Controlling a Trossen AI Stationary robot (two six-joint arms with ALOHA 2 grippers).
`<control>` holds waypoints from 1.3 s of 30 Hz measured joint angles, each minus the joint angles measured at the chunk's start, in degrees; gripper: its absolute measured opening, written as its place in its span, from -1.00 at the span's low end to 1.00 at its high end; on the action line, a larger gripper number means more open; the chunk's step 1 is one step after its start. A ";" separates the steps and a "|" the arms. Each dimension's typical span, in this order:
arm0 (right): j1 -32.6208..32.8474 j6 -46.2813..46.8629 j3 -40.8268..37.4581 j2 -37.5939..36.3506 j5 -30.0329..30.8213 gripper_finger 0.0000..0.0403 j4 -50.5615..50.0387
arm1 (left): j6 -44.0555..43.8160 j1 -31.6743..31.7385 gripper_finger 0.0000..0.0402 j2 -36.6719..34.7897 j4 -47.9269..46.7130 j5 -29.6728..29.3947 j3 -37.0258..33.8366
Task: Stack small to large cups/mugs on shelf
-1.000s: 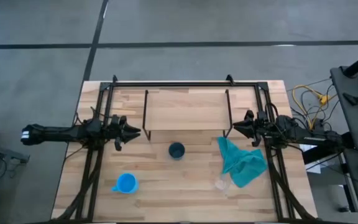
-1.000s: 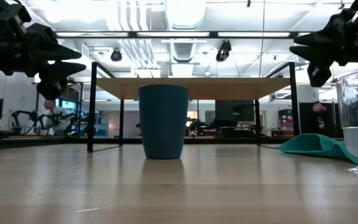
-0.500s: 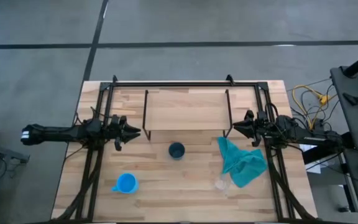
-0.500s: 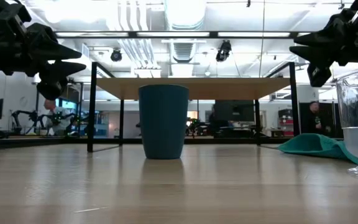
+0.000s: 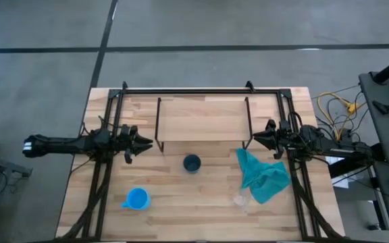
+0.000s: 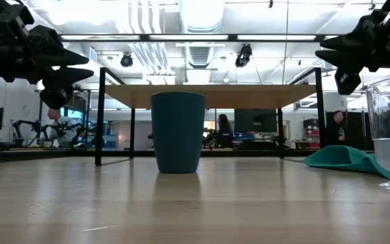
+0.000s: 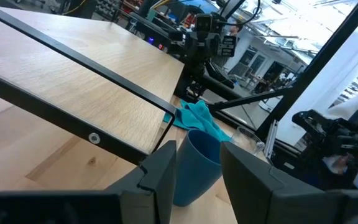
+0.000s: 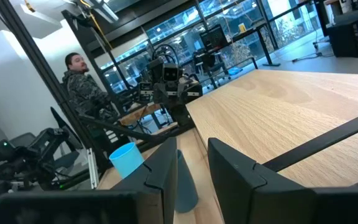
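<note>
Left end effector [image 5: 147, 143], right end effector [image 5: 253, 140]: fingers apart, flanking shelf [image 5: 202, 118].

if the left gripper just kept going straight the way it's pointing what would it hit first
Probably the dark navy cup, seen between its open jaws in the left wrist view. From above, the left gripper points along the shelf edge, so it might pass above the cup.

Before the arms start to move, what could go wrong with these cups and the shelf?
1. The clear glass cup stands right by the teal cloth; the right gripper might snag the cloth or tip the glass.
2. The light-blue mug sits close to the table's front edge, so a nudge from the left gripper may push it off.
3. The dark navy cup stands just before the shelf; an arm could strike the shelf's black frame.
</note>
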 joint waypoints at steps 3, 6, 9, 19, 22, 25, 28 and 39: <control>0.00 -0.01 -0.01 0.02 0.04 -0.57 0.05 | 0.00 -0.02 -0.44 0.00 0.00 0.00 0.00; -0.02 -0.01 -0.01 0.00 2.43 -0.57 0.33 | 0.00 0.00 -0.44 0.00 0.02 0.00 0.00; -0.02 0.02 -0.01 0.02 2.47 -0.57 0.01 | 0.00 -0.02 -0.44 0.00 0.04 0.00 0.00; -0.02 0.82 -0.01 0.00 3.50 -0.57 0.08 | 0.00 -0.01 -0.44 0.00 0.22 0.00 0.00; -0.02 0.86 -0.01 0.00 3.50 -0.57 0.08 | 0.00 -0.02 -0.44 0.00 0.22 0.00 0.00; -0.02 0.86 -0.01 0.00 3.50 -0.57 0.08 | 0.00 0.00 -0.44 0.02 0.18 0.00 0.00; -0.02 0.76 -0.01 0.00 3.52 -0.57 0.08 | 0.00 -0.01 -0.44 0.00 0.25 0.00 0.00; -0.02 0.67 -0.01 0.00 3.50 -0.57 0.10 | -0.02 -0.01 -0.44 0.02 2.99 0.00 0.00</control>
